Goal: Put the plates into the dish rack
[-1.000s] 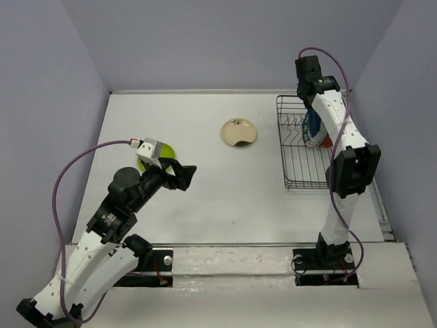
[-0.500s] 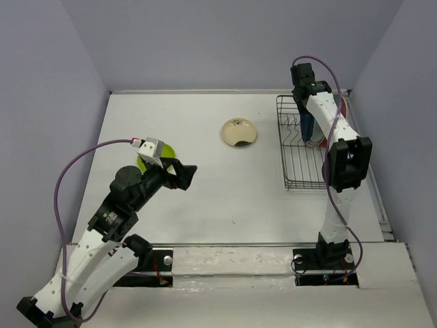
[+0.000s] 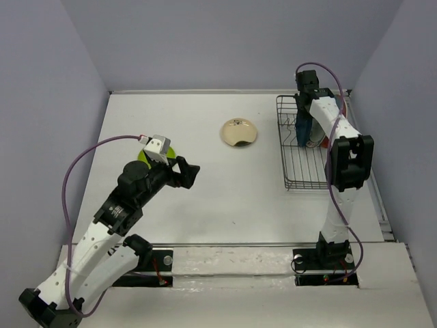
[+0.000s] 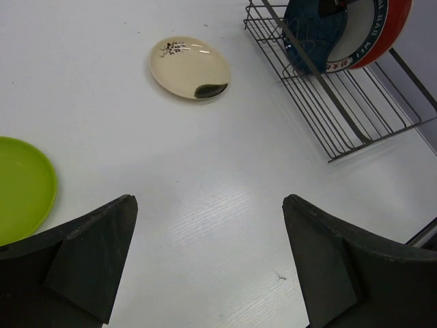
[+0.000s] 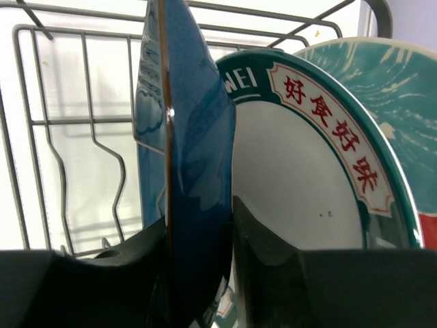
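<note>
Gripping upright dark blue plate (image 5: 184,137), right hand (image 5: 194,236) inside dish rack (image 3: 285,154).

My left pincer (image 4: 208,212) is matt black, and so is my right pincer (image 5: 201,260). The desk (image 4: 102,82) is white. The lime-green plate (image 4: 20,184) is plain. The cream plate (image 4: 190,68) carries a small dark sprig and one dark patch. The dish rack (image 4: 341,123) is black wire. The dark blue plate (image 5: 184,171) is glossy. The white plate (image 5: 300,184) has a dark teal rim and a cream band of red characters. The teal plate (image 5: 382,82) has pale streaks and a red edge.
</note>
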Robot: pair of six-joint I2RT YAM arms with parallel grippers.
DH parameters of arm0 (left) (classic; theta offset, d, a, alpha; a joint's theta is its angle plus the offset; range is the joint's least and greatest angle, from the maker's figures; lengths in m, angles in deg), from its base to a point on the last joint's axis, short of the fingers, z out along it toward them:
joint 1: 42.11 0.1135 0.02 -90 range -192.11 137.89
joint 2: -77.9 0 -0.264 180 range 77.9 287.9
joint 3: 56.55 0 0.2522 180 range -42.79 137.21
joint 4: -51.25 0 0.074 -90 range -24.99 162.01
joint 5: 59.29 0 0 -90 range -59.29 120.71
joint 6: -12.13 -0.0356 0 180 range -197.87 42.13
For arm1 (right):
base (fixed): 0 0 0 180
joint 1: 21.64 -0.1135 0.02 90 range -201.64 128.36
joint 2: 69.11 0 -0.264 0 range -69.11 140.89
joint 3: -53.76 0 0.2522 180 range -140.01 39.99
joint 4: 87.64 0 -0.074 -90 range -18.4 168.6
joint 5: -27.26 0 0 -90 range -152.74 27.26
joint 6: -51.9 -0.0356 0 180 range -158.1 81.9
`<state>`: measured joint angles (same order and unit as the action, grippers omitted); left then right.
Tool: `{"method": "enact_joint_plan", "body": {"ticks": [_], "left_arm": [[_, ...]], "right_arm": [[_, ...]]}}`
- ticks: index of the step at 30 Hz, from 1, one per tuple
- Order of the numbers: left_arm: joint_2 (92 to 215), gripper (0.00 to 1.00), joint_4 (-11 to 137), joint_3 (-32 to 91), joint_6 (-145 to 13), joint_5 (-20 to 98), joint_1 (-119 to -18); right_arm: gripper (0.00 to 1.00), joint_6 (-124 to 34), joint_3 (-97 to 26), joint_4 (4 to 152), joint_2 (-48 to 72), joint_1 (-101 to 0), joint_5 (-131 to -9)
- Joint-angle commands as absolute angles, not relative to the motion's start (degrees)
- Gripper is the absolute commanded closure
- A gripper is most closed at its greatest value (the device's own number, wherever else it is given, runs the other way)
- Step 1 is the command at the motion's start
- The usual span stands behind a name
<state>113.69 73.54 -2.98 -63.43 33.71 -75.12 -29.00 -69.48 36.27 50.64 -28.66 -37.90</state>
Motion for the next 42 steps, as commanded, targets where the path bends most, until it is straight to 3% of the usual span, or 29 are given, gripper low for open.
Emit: {"method": "enact_joint_plan", "body": {"ticks": [1,2,3,4,6,11,18,22,25,29,34,38,42], "left_arm": [[117.2,0.01,70.7,-1.8,-62.6,38.6,-74.9],[117.2,0.01,70.5,-1.6,-62.1,38.6,-74.9],[118.8,0.01,70.8,-1.2,-61.7,39.0,-74.9],[119.8,0.01,71.2,-0.3,-61.4,38.9,-74.9],[122.3,0.01,71.5,0.4,-60.7,38.7,-74.7],[126.7,0.01,69.5,1.9,-57.0,38.4,-74.7],[134.0,0.02,64.2,3.6,-49.7,34.7,-74.7],[139.1,0.08,57.2,2.0,-45.0,31.5,-74.7],[146.1,0.11,52.4,3.1,-42.7,28.2,-74.7],[157.8,0.14,49.0,8.1,-41.3,26.7,-74.4],[168.8,0.23,45.0,13.9,-40.8,21.9,-73.2],[182.3,0.39,41.3,20.9,-38.5,29.3,-67.9],[189.9,0.44,41.7,27.5,-38.4,32.5,-66.2]], "right_arm": [[0.54,-31.2,-69.8,40.5,47.8,-28.6,-38.7],[0.47,-31.6,-69.9,40.5,47.3,-28.6,-38.5],[0.32,-32.5,-70.0,40.6,46.7,-28.6,-38.4],[0.25,-33.0,-70.0,40.6,45.4,-28.6,-38.0],[0.17,-35.0,-69.5,40.6,43.8,-28.6,-38.6],[0.08,-40.7,-64.4,43.7,35.2,-29.2,-44.6],[0.07,-46.6,-47.2,55.7,19.6,-34.5,-52.1],[0.08,-51.6,-35.0,65.7,10.3,-38.7,-57.2],[0.12,-58.6,-22.4,75.7,2.6,-41.7,-64.9],[0.13,-63.5,-11.7,82.3,-4.3,-44.7,-66.2],[0.15,-66.9,-3.8,83.8,-12.0,-45.3,-67.0],[0.19,-68.4,0.2,84.7,-15.9,-45.3,-71.7],[0.21,-69.3,2.6,86.0,-18.0,-45.3,-73.8]]}}
